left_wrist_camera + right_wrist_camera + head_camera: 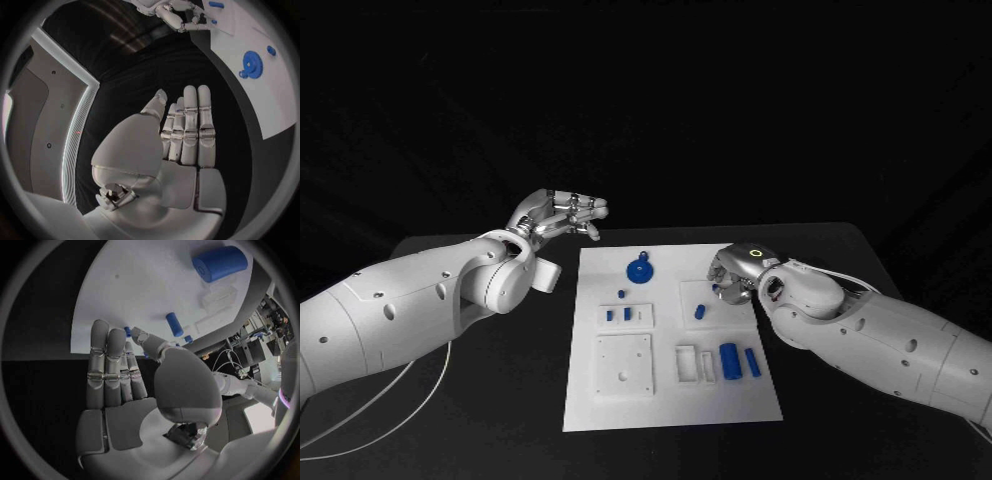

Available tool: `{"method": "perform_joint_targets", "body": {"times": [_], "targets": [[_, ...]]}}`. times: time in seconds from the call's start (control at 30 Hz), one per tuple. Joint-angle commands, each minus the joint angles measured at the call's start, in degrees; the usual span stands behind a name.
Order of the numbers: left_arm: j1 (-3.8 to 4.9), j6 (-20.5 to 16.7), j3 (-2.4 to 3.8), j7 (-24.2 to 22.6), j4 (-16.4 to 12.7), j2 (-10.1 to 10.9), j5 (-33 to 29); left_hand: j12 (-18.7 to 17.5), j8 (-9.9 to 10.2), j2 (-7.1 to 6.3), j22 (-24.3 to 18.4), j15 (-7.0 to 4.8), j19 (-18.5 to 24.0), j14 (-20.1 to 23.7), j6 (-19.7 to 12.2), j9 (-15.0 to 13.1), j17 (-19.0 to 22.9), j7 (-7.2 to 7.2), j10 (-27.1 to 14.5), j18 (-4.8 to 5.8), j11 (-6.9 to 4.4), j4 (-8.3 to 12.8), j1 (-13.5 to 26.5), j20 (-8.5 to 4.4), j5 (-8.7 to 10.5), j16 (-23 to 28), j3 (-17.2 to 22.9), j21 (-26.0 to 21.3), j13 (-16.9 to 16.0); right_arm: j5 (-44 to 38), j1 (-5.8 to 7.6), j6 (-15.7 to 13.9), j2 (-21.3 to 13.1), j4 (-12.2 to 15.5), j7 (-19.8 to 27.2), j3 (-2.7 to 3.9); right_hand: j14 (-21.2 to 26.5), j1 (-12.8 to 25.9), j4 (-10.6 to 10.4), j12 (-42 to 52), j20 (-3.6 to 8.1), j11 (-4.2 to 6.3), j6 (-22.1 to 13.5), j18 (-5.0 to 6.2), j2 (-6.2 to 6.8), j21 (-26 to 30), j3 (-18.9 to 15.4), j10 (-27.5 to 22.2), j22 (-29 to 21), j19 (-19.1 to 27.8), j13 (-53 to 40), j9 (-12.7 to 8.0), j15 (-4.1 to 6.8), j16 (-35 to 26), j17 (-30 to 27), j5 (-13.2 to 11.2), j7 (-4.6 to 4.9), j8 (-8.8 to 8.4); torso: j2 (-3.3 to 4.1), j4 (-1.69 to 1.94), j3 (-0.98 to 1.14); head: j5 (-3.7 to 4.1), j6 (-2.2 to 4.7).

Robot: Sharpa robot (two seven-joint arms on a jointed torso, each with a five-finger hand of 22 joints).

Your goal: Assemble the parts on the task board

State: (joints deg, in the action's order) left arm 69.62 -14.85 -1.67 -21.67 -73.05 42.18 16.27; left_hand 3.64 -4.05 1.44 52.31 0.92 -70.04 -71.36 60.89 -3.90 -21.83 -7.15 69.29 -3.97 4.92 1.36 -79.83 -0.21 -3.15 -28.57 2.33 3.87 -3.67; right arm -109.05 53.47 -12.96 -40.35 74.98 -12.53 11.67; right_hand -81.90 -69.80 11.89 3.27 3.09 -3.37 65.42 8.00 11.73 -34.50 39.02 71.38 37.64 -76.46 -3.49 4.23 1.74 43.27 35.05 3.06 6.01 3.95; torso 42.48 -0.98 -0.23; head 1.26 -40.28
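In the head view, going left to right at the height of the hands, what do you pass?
left hand → blue gear on the task board → right hand

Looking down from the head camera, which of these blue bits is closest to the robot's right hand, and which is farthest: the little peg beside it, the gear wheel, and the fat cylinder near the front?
From the right hand:
1. Small blue peg, just beside the hand, toward the board's middle.
2. Blue gear, across the board toward its far left.
3. Fat blue cylinder, down at the board's near edge.
Gear and cylinder are fairly close to call.
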Motion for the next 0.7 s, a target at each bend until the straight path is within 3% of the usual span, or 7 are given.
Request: {"method": "perform_joint_targets", "body": {"times": [0.03,0.2,0.5,0.7], "targets": [[0.07,1.3,0.06,-0.4,0.0,-0.1,0.0,0.0,-0.1,0.49,0.0,0.19,-0.2,-0.2,-0.2,0.0,-0.1,-0.06,-0.4,-0.28,0.0,0.1,0.1,0.18,-0.26,0.2,-0.4,0.2,0.1,-1.6,-0.12,0.3,0.4,-0.6,-0.4,-0.27,0.0,0.1,0.4,0.1,0.22,0.06,0.4,0.51,-0.54,0.2,-0.1,0.5,0.2,0.2,0.0,0.1,0.36,0.3,0.0,-0.2,0.06,-0.31,0.1,0.03,0.06,-0.21,-0.1],[0.07,1.6,0.06,0.0,0.1,0.0,0.2,0.0,-0.1,0.53,-0.1,0.23,-0.2,-0.1,-0.1,0.0,-0.1,-0.05,-0.7,-0.29,0.07,0.2,0.1,0.2,-0.23,0.2,-0.5,0.2,0.1,-1.9,-0.3,-0.2,0.9,-1.2,-0.5,-0.53,0.0,0.3,0.5,0.1,0.28,0.17,0.7,0.51,-0.81,1.2,-0.1,0.8,2.0,-0.1,0.0,0.1,0.47,0.2,0.3,-0.2,-0.03,-0.28,0.08,0.07,0.11,-0.43,-0.29],[0.07,1.8,0.06,0.3,0.3,0.0,0.2,0.0,0.0,0.54,-0.2,0.25,-0.2,-0.1,-0.1,0.0,-0.2,-0.05,-0.8,-0.31,0.11,0.1,0.2,0.23,-0.19,0.2,-0.6,0.2,0.1,-1.7,-0.39,-1.2,1.3,-1.5,-0.3,-0.61,-0.2,0.2,0.6,0.1,0.58,0.59,1.7,0.08,-1.91,1.6,0.1,2.0,3.5,-0.7,-0.1,0.2,0.75,0.2,0.6,-0.2,-0.3,-0.26,0.01,0.0,0.0,-0.54,-0.48],[0.07,1.8,0.06,0.5,0.4,0.0,0.3,0.0,0.0,0.6,-0.2,0.25,-0.2,-0.1,-0.1,0.0,-0.2,-0.07,-0.9,-0.32,0.11,0.2,0.0,0.23,-0.17,0.2,-0.6,0.2,0.1,-2.2,-0.48,-1.7,1.3,-1.4,-1.2,-0.62,-0.6,-0.2,0.8,0.2,1.14,1.52,4.1,-0.44,-4.1,2.0,-0.3,4.7,4.7,-0.9,-0.3,0.8,1.34,0.1,0.7,-0.2,-0.89,-0.08,0.01,-0.01,-0.01,-0.55,-0.56]]}}
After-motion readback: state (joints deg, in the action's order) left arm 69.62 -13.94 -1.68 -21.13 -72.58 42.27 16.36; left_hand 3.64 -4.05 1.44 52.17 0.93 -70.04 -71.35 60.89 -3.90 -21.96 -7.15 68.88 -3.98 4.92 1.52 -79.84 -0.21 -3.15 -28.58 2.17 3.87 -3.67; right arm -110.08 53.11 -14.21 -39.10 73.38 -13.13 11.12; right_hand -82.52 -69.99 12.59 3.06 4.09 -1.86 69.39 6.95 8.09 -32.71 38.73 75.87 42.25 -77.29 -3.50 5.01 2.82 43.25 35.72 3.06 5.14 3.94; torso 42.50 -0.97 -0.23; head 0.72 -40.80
